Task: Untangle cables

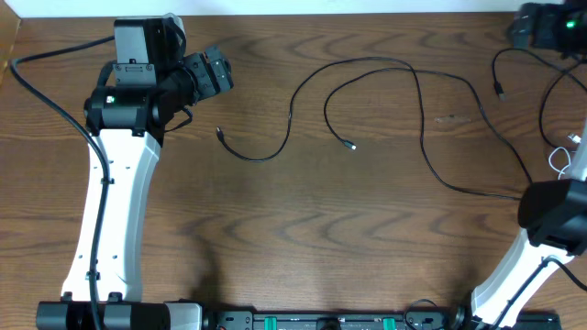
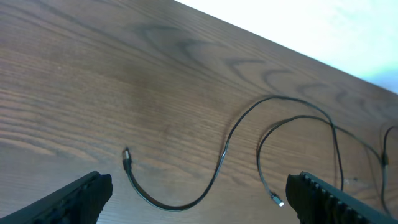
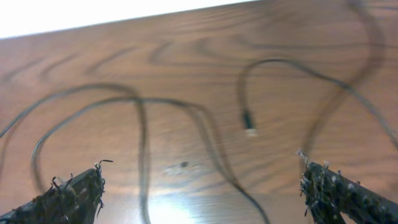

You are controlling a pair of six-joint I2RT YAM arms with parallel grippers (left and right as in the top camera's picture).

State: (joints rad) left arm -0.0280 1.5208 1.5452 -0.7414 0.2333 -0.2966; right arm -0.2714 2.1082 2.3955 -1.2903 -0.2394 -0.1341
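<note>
The cables (image 1: 367, 60) are spread across the middle and right of the table (image 1: 275, 266), and they're loose now rather than knotted. One long black cord starts at a plug (image 1: 220, 134) near the left arm, dips, arcs up over the centre and runs down toward the right arm. A second black cord ends in a silver-tipped plug (image 1: 351, 145) inside that arc, and the two look to cross at the crossing (image 1: 417, 75) on the right of the loop. More cord, including a white cord (image 1: 559, 161), is bunched at the far right edge. The left gripper (image 2: 199, 183) hovers above its plug end with fingers wide apart and nothing in them. The right gripper (image 3: 202, 171) is spread wide too, empty, high over blurred black strands. My read is that we're between grasps, with the separating step well along but not done. The next move calls for picking one strand near the overlap, pinching only that strand, and drawing it clear without dragging its neighbour.
</note>
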